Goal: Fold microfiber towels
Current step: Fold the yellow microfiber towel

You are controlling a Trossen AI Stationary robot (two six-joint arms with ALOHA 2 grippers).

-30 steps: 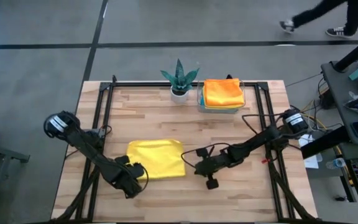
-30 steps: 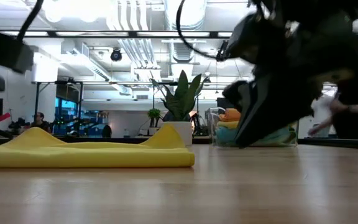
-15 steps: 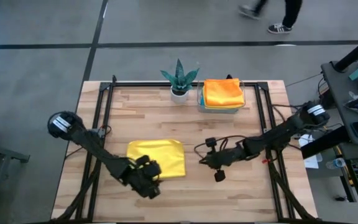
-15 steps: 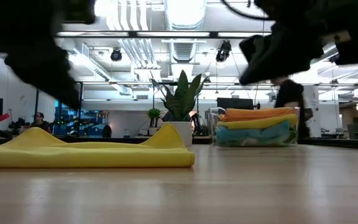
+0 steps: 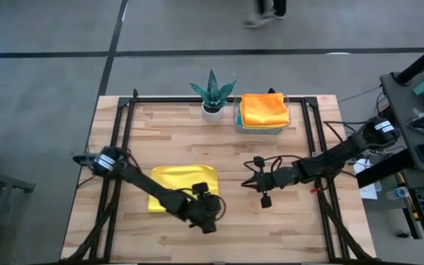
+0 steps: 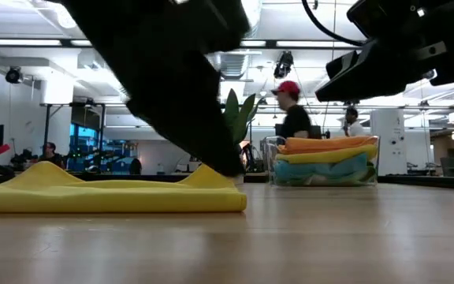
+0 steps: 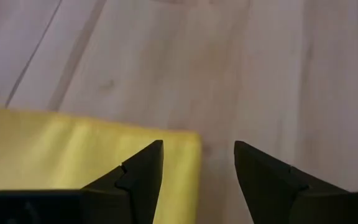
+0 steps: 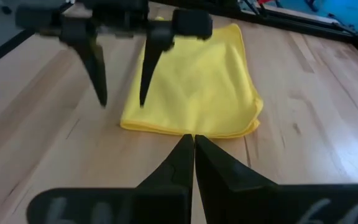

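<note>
Here the left gripper, jaws apart, straddles the yellow towel corner; right gripper jaws closed

Even bright overhead light; ceiling lamp glare; near arm blurred in low view.

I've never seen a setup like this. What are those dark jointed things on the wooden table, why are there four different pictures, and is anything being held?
They are two robot arms, each ending in a two-fingered tool. One picture looks straight down on the table, one looks level across it, and one comes from a camera on each wrist. A folded yellow towel lies on the wooden table. At the far edge stand a potted plant and a clear tray of stacked towels, an orange towel on top. The left tool hovers open at the yellow towel's corner, with nothing between its fingers. The right tool is shut, empty, beside that towel. People show in the room behind.
</note>
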